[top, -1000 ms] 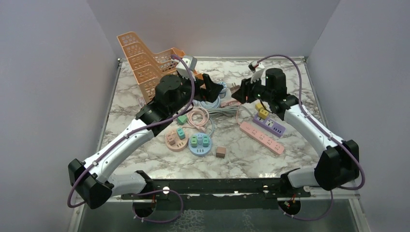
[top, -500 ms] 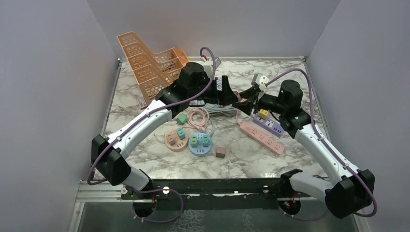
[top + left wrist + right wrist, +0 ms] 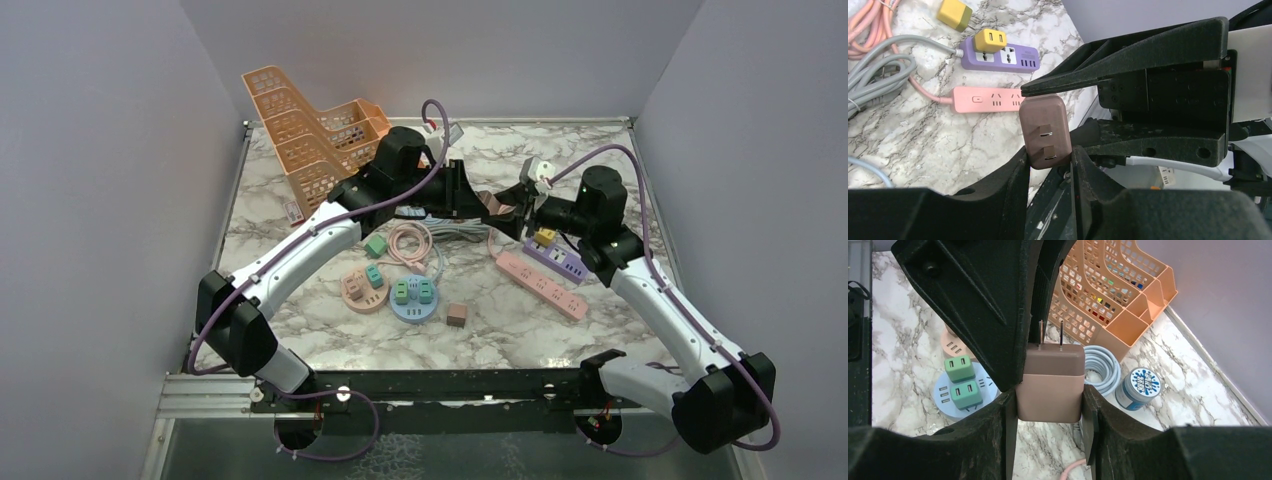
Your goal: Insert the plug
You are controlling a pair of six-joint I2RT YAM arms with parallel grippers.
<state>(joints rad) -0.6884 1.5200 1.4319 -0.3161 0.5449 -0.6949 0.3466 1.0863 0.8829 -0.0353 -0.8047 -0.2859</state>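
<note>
The brown plug [image 3: 496,203] hangs in the air above the back middle of the table, caught between both grippers. My right gripper [image 3: 1049,400] is shut on its body, with the two metal prongs pointing away from the wrist. My left gripper [image 3: 1048,157] is shut on the prong end of the plug [image 3: 1044,131], and its fingers [image 3: 1017,185] press the two sides. In the top view the left gripper [image 3: 478,199] and right gripper [image 3: 514,207] meet tip to tip. The right gripper's fingers [image 3: 1128,55] bracket the plug above and below in the left wrist view.
On the table below lie a pink power strip [image 3: 541,284] and a purple power strip [image 3: 557,259] carrying a yellow adapter [image 3: 545,236]. A round blue socket [image 3: 413,297] holds green plugs, beside a round pink socket [image 3: 364,288]. An orange basket [image 3: 310,135] stands back left. A brown cube [image 3: 457,315] sits near the front.
My left arm swung right to meet the right gripper and its jaws closed on the plug. The right arm rose, then held still with the plug.
</note>
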